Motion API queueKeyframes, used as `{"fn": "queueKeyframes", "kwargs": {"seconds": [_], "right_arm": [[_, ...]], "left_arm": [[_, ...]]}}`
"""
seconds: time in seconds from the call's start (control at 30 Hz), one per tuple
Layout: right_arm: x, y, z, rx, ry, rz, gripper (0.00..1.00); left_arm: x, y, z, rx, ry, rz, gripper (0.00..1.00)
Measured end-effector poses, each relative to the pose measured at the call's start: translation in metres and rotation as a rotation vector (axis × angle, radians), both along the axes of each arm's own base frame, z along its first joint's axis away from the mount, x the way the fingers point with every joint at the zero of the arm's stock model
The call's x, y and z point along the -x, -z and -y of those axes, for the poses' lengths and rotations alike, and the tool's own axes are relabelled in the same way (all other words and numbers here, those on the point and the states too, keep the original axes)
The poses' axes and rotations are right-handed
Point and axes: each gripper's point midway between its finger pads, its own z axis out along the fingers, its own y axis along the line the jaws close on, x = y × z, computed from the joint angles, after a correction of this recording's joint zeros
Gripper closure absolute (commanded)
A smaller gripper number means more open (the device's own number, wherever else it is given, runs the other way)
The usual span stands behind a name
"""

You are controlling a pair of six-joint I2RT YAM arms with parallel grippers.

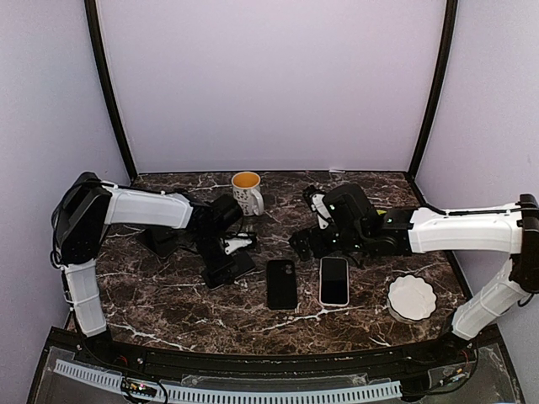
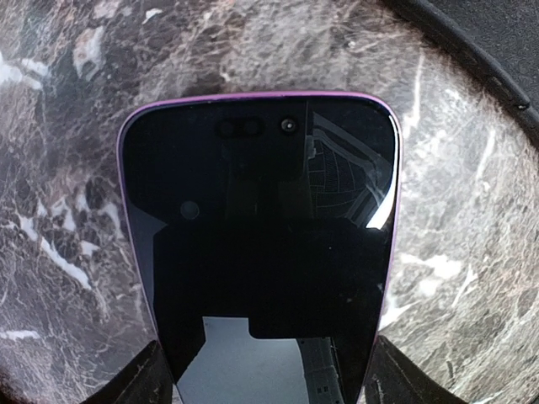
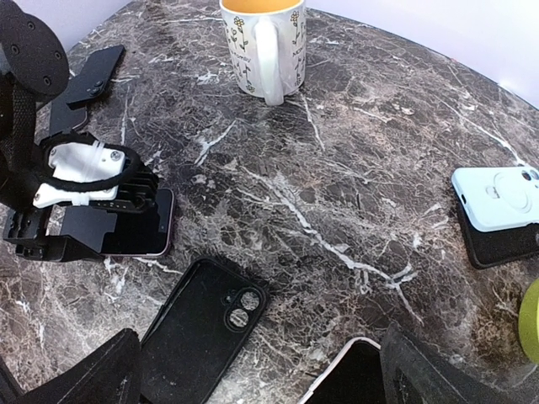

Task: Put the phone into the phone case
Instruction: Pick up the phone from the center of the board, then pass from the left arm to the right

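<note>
A phone with a purple rim (image 2: 257, 219) lies screen up on the marble table (image 1: 168, 295), left of centre. My left gripper (image 2: 268, 383) has a finger against each long edge of it, shut on it; it shows in the top view (image 1: 221, 263) too. The black phone case (image 1: 281, 284) lies open side up at the middle, also in the right wrist view (image 3: 198, 332). A second phone with a pale rim (image 1: 334, 280) lies to its right. My right gripper (image 3: 261, 379) is open and empty, hovering just behind the case and this phone.
A flowered mug (image 1: 247, 192) with a yellow inside stands at the back centre. A white scalloped dish (image 1: 412, 296) sits front right. A pale blue case (image 3: 497, 195) rests on a black one (image 3: 501, 246). Another dark case (image 3: 93, 74) lies behind the left gripper.
</note>
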Motion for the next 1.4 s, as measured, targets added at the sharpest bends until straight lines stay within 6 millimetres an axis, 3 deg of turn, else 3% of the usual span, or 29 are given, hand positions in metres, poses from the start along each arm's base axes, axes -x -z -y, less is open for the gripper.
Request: {"fn": "queueKeyframes", "kwargs": {"seconds": [0.2,0.4,0.6,0.73,1.0,1.17,1.23,1.4], "right_arm": [[0.001,-0.004,0.003,-0.001,0.004,0.005,0.02],[0.002,-0.013,0.004,-0.021,0.007,0.015,0.01],[0.003,-0.021,-0.004,-0.089,0.002,0.002,0.02],[0.002,-0.021,-0.028,-0.199,-0.024,-0.034,0.03],[-0.014,0.018,-0.106,-0.336,-0.111,-0.178,0.08],[-0.016,0.037,-0.139,-0.410,-0.167,-0.252,0.11],[-0.016,0.045,-0.147,-0.429,-0.177,-0.281,0.17],[-0.015,0.060,-0.170,-0.485,-0.213,-0.354,0.42]], "left_arm": [[0.001,-0.002,0.004,0.013,-0.014,0.021,0.62],[0.000,-0.006,0.002,0.041,-0.037,0.095,0.64],[-0.001,-0.012,-0.011,0.076,-0.096,0.227,0.63],[-0.008,-0.023,-0.014,0.142,-0.159,0.343,0.63],[-0.011,-0.032,-0.009,0.271,-0.246,0.461,0.62],[-0.009,-0.041,-0.005,0.329,-0.255,0.499,0.62],[-0.011,-0.045,-0.003,0.353,-0.266,0.513,0.62],[-0.013,-0.049,-0.001,0.389,-0.287,0.530,0.62]]}}
